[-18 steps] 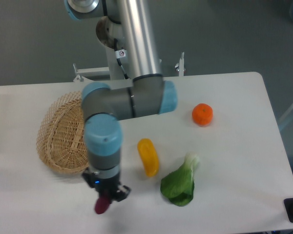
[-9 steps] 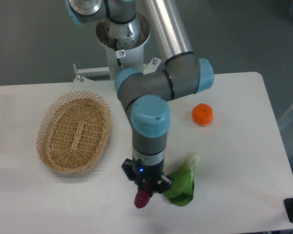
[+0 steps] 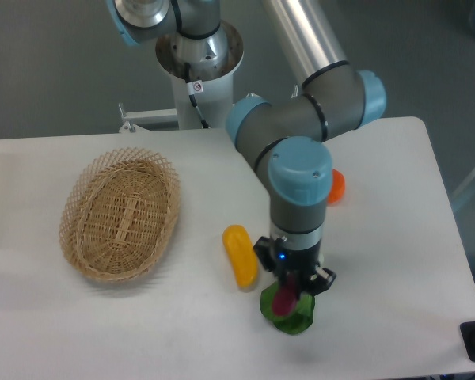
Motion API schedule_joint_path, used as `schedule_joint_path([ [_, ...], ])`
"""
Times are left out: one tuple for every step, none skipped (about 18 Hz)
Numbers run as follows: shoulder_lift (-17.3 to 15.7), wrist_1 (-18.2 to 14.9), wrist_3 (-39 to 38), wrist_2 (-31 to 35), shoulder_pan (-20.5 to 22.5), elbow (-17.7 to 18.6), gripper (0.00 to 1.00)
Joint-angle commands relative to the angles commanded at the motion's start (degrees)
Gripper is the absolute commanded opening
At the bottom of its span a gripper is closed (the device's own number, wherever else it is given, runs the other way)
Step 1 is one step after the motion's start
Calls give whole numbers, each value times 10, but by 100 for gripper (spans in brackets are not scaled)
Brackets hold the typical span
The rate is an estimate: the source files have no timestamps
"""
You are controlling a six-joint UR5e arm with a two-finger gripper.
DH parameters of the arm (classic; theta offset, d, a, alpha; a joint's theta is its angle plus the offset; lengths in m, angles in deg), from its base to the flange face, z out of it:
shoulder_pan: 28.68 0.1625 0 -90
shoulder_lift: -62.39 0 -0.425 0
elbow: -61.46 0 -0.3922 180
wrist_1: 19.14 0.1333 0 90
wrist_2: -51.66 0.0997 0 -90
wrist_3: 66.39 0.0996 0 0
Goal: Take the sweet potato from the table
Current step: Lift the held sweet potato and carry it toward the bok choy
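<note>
I see the sweet potato (image 3: 284,301) held between the fingers of the claw (image 3: 289,291), hanging down from it, clear of the table (image 3: 396,237). The claw is closed on its upper end. Right under the potato lies a green leafy vegetable (image 3: 289,317). To the left of the claw, near it, a yellow vegetable (image 3: 240,255) lies on the table. The orange fruit (image 3: 336,186) is partly hidden behind the arm. A wicker basket (image 3: 120,214) stands far to the left.

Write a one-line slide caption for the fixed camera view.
Gripper holds the sweet potato above the leafy green.
</note>
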Motion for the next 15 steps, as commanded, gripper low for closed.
schedule_joint_path([
  [0,-1,9,0,3,1,27],
  [1,-3,18,0,3,1,27],
  [3,-3,25,1,3,0,27],
  [4,-4,28,1,4,-3,27],
  [4,-4,30,1,4,-1,27],
  [2,-4,33,0,11,0,27],
  [2,-4,40,0,14,0,27],
  [2,-4,49,0,14,0,27],
  [3,-7,54,0,15,0,27],
  [3,-6,56,1,16,0,27],
  [3,-6,56,0,17,1,27],
  [3,-6,56,1,20,1,27],
  [3,-6,56,0,20,1,27],
  [3,-6,56,1,20,1,27],
  [4,-6,57,0,21,1,27],
])
